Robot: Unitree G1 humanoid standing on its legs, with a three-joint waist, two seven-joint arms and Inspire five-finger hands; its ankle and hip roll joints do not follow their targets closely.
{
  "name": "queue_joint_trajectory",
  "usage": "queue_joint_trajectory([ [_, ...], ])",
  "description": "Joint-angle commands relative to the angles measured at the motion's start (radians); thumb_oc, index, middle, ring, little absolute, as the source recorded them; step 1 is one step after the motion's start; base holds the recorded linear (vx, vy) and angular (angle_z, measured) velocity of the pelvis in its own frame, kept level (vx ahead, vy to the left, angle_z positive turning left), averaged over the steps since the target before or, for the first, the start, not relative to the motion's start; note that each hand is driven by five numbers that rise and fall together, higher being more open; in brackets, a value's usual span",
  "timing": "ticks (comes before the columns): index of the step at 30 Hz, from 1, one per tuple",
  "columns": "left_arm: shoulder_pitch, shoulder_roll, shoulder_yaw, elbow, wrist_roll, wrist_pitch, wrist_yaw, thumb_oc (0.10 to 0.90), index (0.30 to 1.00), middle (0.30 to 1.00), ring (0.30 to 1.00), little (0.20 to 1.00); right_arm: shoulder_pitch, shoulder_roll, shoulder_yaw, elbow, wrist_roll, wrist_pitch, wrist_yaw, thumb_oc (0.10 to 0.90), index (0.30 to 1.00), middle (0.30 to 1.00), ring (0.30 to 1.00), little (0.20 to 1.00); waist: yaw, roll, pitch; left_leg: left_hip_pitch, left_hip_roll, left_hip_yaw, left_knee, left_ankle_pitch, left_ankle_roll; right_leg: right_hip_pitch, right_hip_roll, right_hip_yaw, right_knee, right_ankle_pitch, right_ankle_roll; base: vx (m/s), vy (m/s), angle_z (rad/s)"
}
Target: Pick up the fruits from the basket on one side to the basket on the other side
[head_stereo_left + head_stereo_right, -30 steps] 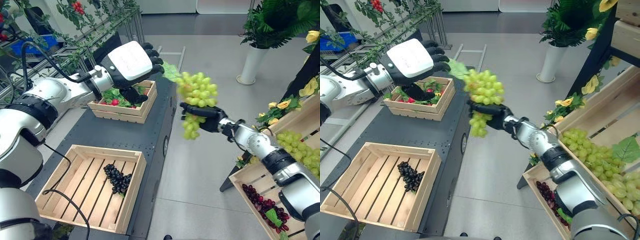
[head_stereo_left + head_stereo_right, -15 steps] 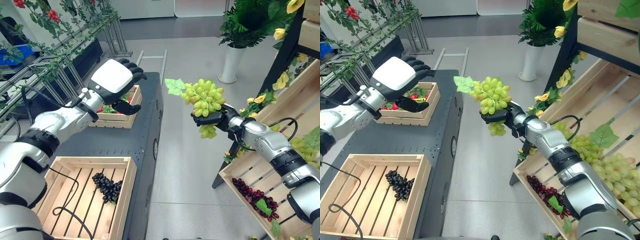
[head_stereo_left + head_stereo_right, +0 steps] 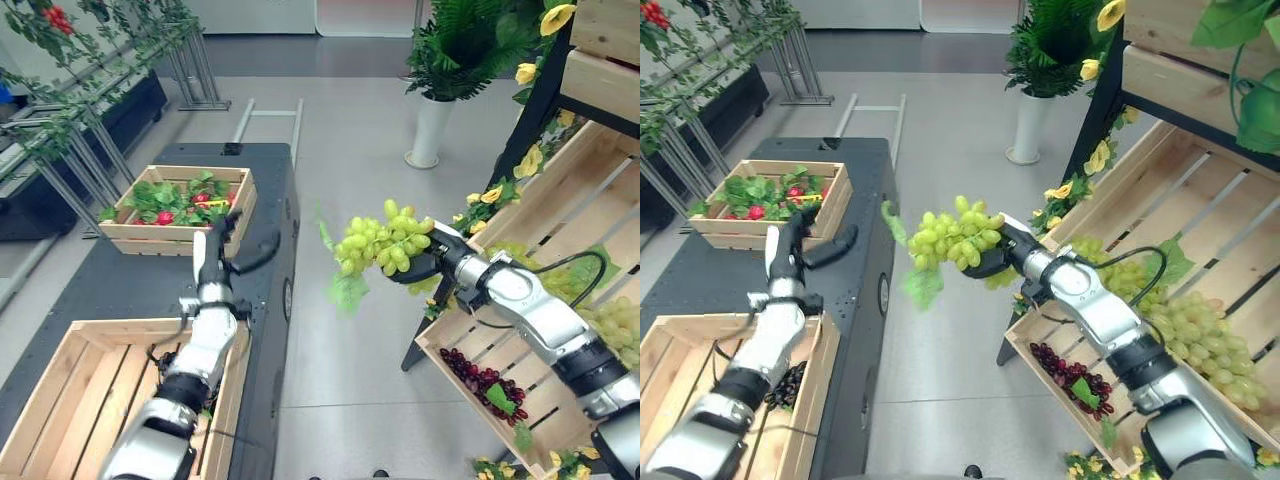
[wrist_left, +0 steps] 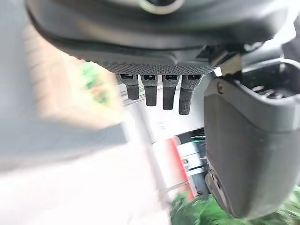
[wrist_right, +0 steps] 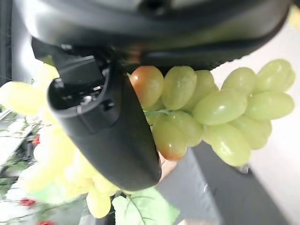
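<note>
My right hand (image 3: 418, 268) is shut on a bunch of green grapes (image 3: 385, 243), held in the air over the floor between the dark table (image 3: 130, 285) and the wooden shelf. A green leaf (image 3: 348, 291) dangles under the bunch. In the right wrist view the thumb (image 5: 108, 136) presses against the grapes (image 5: 220, 112). My left hand (image 3: 212, 255) stands edge-on above the table, open, fingers (image 4: 161, 93) straight, just beyond the near wooden crate (image 3: 825, 370). That crate holds a bunch of black grapes (image 3: 790, 385), partly hidden by my left arm.
A second crate (image 3: 178, 203) with red fruit and leaves stands at the table's far end. On the right, slanted shelf crates hold red grapes (image 3: 490, 385) and green grapes (image 3: 1185, 325). A plant in a white vase (image 3: 428, 130) stands behind. Metal racks with vines (image 3: 60, 130) line the left.
The camera has swung right. My left hand has dropped lower and turned edge-on near the near crate. The grape bunch now lies flatter, its leaf hanging below, and sits lower.
</note>
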Motion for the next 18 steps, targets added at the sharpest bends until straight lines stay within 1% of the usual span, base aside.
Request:
queue_joint_trajectory([
  [1,-0.061,0.006,0.024,-0.079,-0.120,-0.057,-0.068,0.800,0.900,0.900,0.900,0.900,-0.023,0.015,-0.157,-0.096,0.147,-0.121,0.078,0.400,0.300,0.300,0.300,0.300,-0.021,-0.018,-0.087,0.004,-0.010,0.006,0.002,-0.072,-0.014,0.007,-0.012,0.017,0.001,0.028,0.006,0.02,0.051,-0.17],
  [3,0.010,-0.027,0.038,-0.113,-0.150,-0.070,-0.131,0.800,0.900,0.900,0.900,0.900,0.064,0.017,-0.222,-0.160,0.166,-0.120,0.122,0.400,0.300,0.300,0.300,0.300,-0.031,-0.020,-0.077,0.006,-0.008,0.025,0.002,-0.074,-0.013,0.002,-0.011,0.027,0.001,0.034,0.009,0.02,0.036,-0.19],
  [5,0.050,-0.041,0.036,-0.144,-0.160,-0.074,-0.140,0.800,0.900,0.900,0.900,0.900,0.110,0.015,-0.256,-0.198,0.179,-0.118,0.131,0.400,0.300,0.300,0.300,0.300,-0.035,-0.021,-0.072,0.006,-0.007,0.032,0.002,-0.075,-0.012,-0.002,-0.010,0.034,0.001,0.038,0.011,0.01,0.027,-0.16],
  [6,0.083,-0.044,0.044,-0.172,-0.166,-0.077,-0.163,0.800,0.900,0.900,0.900,0.900,0.156,0.010,-0.295,-0.232,0.195,-0.114,0.140,0.400,0.300,0.300,0.300,0.300,-0.039,-0.023,-0.066,0.006,-0.006,0.040,0.002,-0.078,-0.011,-0.006,-0.011,0.039,0.001,0.041,0.015,0.01,0.026,-0.17],
  [8,0.103,-0.039,0.047,-0.188,-0.155,-0.090,-0.181,0.800,0.900,0.900,0.900,0.900,0.184,0.002,-0.323,-0.247,0.219,-0.110,0.151,0.400,0.300,0.300,0.300,0.300,-0.041,-0.025,-0.062,0.006,-0.006,0.046,0.002,-0.079,-0.010,-0.008,-0.011,0.043,0.001,0.044,0.017,0.01,0.023,-0.14],
  [10,0.134,-0.023,0.042,-0.234,-0.114,-0.121,-0.197,0.800,0.900,0.900,0.900,0.900,0.246,-0.009,-0.367,-0.299,0.275,-0.098,0.161,0.400,0.300,0.300,0.300,0.300,-0.048,-0.030,-0.056,0.005,-0.006,0.054,0.002,-0.082,-0.009,-0.013,-0.012,0.049,0.001,0.048,0.020,0.01,0.020,-0.08],
  [13,0.166,-0.007,0.038,-0.272,-0.093,-0.147,-0.219,0.800,0.900,0.900,0.900,0.900,0.306,-0.009,-0.412,-0.334,0.311,-0.111,0.166,0.400,0.300,0.300,0.300,0.300,-0.054,-0.033,-0.050,0.004,-0.005,0.060,0.002,-0.084,-0.007,-0.018,-0.012,0.058,0.001,0.053,0.023,0.01,0.012,-0.15],
  [15,0.181,-0.002,0.035,-0.292,-0.081,-0.150,-0.226,0.800,0.900,0.900,0.900,0.900,0.329,-0.012,-0.446,-0.349,0.345,-0.123,0.159,0.400,0.300,0.300,0.300,0.300,-0.057,-0.035,-0.047,0.004,-0.005,0.065,0.002,-0.086,-0.006,-0.020,-0.012,0.061,0.001,0.055,0.025,0.00,0.009,-0.12],
  [16,0.181,-0.002,0.034,-0.292,-0.081,-0.150,-0.226,0.800,0.900,0.900,0.900,0.900,0.329,-0.012,-0.446,-0.350,0.346,-0.122,0.159,0.400,0.300,0.300,0.300,0.300,-0.056,-0.035,-0.047,0.004,-0.004,0.066,0.002,-0.086,-0.006,-0.020,-0.012,0.062,0.001,0.056,0.025,0.00,0.006,-0.05],
  [17,0.197,-0.002,0.025,-0.296,-0.080,-0.155,-0.223,0.800,0.900,0.900,0.900,0.900,0.345,-0.004,-0.476,-0.369,0.366,-0.136,0.145,0.400,0.300,0.300,0.300,0.300,-0.061,-0.037,-0.044,0.004,-0.004,0.069,0.002,-0.088,-0.005,-0.022,-0.010,0.066,0.001,0.057,0.026,0.00,0.000,0.00],
  [18,0.208,-0.007,0.018,-0.287,-0.086,-0.145,-0.225,0.800,0.900,0.900,0.900,0.900,0.354,0.002,-0.490,-0.377,0.365,-0.149,0.135,0.400,0.300,0.300,0.300,0.300,-0.063,-0.038,-0.043,0.004,-0.004,0.071,0.002,-0.090,-0.004,-0.023,-0.009,0.069,0.001,0.057,0.027,0.00,0.000,0.00],
])
